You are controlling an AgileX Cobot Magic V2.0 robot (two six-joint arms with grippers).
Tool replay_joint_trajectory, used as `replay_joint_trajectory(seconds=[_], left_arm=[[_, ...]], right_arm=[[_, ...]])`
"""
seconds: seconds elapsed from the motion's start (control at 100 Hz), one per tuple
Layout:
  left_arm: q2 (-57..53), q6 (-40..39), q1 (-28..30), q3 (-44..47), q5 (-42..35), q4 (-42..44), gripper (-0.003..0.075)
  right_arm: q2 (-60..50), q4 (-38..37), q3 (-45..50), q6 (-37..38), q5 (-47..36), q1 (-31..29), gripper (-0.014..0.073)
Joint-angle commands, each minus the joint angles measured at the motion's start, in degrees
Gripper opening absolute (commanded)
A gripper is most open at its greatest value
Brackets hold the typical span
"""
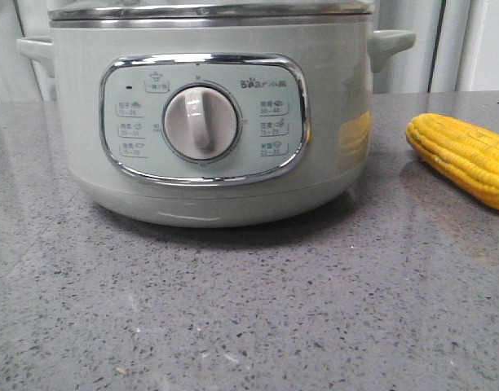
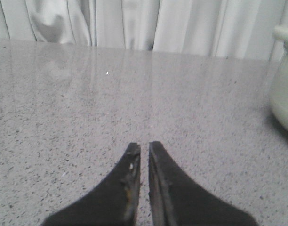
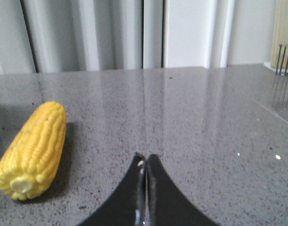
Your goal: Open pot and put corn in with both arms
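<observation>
Pale sage-green pot (image 1: 209, 122) at the middle of a grey speckled countertop (image 1: 233, 309), chrome-framed panel and white dial (image 1: 201, 122) toward the camera. Steel rim and a glass lid (image 1: 209, 10) on top, lid seated, so not yet opened. One side handle (image 1: 392, 42) jutting out on each flank.

Corn (image 1: 465, 156) flat on the countertop to the right of the pot, apart from it, cob lying at an angle with its yellow mirrored faintly in the pot's glossy wall. No contact with either gripper.

Left gripper (image 2: 144, 148) low over bare countertop to the left of the pot, only a curved slice of the pot's wall and handle (image 2: 285, 80) at the edge of its wrist view. Jaws drawn narrow, a thin slit between the tips, nothing held. Pale curtains (image 2: 134, 23) beyond the far edge of the countertop.

Right gripper (image 3: 145, 159) to the right of the pot and just beside the corn (image 3: 33, 148), cut stalk end of the cob facing the wrist camera. Jaws pressed nearly together, tips almost meeting, empty.
</observation>
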Motion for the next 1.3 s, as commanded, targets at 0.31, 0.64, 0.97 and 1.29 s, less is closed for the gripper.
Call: replay_joint_trajectory(seconds=[0.31, 0.64, 0.97, 1.29], left_arm=[[8.5, 0.0, -0.4, -15.0, -2.1, 2.6, -0.0021], [20.1, 0.0, -0.4, -22.4, -6.8, 2.5, -0.0019], [26.1, 0.0, -0.4, -22.1, -16.0, 3.8, 0.0307], [34.4, 0.0, -9.4, -26.3, -21.9, 4.0, 0.0368]], right_arm=[[13.6, 1.4, -16.5, 0.0, 11.1, 6.4, -0.0064], [27.2, 2.3, -27.1, 0.0, 18.5, 7.2, -0.0064], [29.2, 2.8, -27.1, 0.0, 16.6, 7.2, -0.0064], [29.2, 2.8, -27.1, 0.0, 17.3, 7.2, -0.0064]])
